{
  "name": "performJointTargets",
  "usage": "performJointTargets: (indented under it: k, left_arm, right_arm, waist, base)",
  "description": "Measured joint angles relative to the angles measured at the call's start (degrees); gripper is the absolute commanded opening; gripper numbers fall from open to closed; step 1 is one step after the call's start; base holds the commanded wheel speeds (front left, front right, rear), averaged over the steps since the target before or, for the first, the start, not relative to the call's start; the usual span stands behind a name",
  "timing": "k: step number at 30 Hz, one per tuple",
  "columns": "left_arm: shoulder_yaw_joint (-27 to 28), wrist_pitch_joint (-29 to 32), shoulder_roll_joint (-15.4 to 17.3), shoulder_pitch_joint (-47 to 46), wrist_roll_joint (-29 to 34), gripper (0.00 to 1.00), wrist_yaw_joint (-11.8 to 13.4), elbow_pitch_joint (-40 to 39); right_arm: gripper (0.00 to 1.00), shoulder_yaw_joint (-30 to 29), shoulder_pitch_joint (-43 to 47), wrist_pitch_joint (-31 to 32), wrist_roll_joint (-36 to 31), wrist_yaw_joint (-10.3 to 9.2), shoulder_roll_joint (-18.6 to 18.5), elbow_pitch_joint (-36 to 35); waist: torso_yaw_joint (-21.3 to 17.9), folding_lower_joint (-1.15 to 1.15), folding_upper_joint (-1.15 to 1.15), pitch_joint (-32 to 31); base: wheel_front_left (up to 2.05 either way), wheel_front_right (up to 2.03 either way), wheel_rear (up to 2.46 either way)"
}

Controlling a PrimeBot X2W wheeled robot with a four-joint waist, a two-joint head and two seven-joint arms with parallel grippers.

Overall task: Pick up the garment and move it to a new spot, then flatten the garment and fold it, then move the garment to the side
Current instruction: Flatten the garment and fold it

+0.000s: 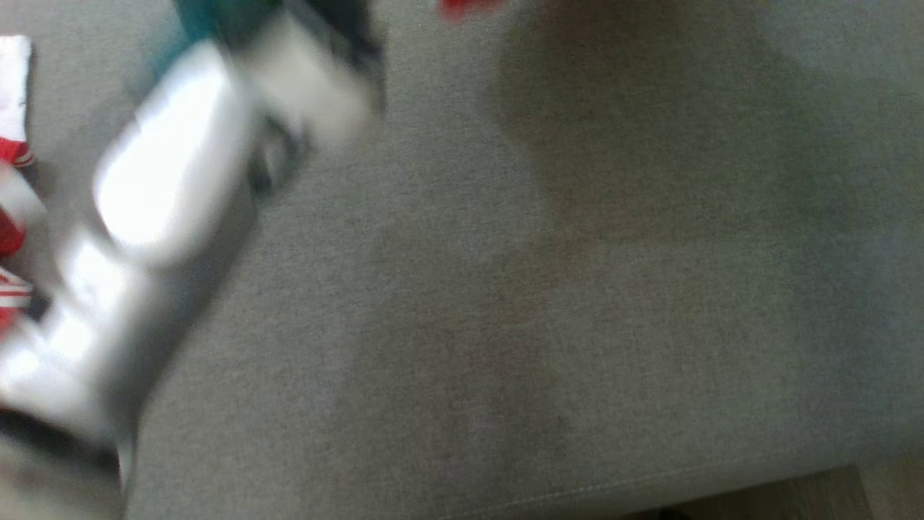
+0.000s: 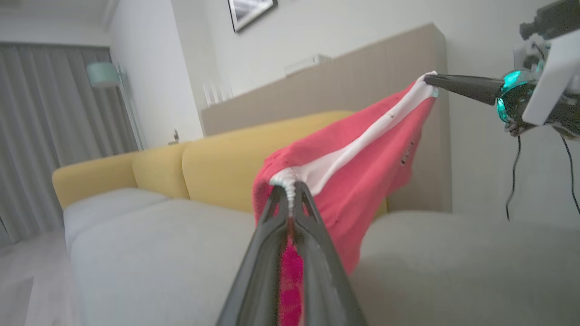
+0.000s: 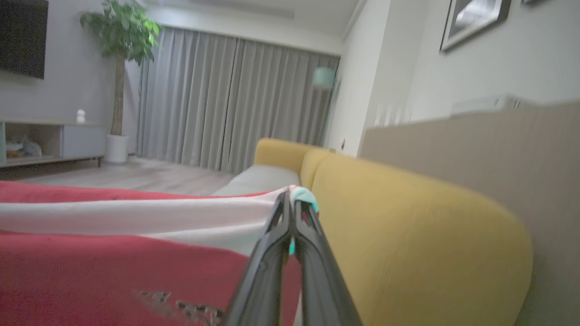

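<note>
**Garment (image 2: 362,154) strung in the air between two arms, over a sofa (image 2: 217,158)**

Pinched at the near end by the left gripper (image 2: 290,192): jaws shut tight on the white ribbed edge, nothing but cloth between the dark fingers. Pinched at the far end by the right gripper (image 2: 431,79): jaws pressed together on the tip of the white band, no gap showing. Seen again down the right wrist view, tips closed on the same white edge.

Stretched between the two grips, white band uppermost and fairly taut, red cloth sagging below it. Hanging clear of the grey seat (image 2: 172,244), in front of the yellow backrest (image 3: 408,235), touching neither as far as can be told.

From the head, badly blurred: a pale forearm (image 1: 173,166) slanting across the upper left above the grey seat, and red-and-white cloth (image 1: 11,152) at the left edge, too smeared to make out.
</note>
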Motion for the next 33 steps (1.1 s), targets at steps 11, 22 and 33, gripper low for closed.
performJointTargets:
  k: [11,22,33]
  left_arm:
    - [-2.69,0.07,0.69,37.89,7.02,0.00,4.25,-9.35]
    - [-0.48,0.08,3.18,53.92,7.46,0.00,7.66,-20.95]
    - [3.46,8.37,-6.03,37.50,-3.55,0.00,3.52,-15.92]
  right_arm:
    - [0.00,-8.11,40.16,0.09,3.34,0.00,4.04,-11.89]
    - [0.00,-21.69,66.28,6.27,0.93,0.00,7.87,-35.34]
    - [0.00,-22.86,46.41,17.77,-5.04,0.00,7.45,-31.41]
  waist:
    - [1.49,-0.01,0.00,-3.77]
    - [3.69,-0.03,0.00,-9.26]
    - [8.94,0.01,0.00,-3.88]
  base:
    - [0.00,0.00,0.00]
    - [0.00,0.00,0.00]
    - [0.00,0.00,0.00]
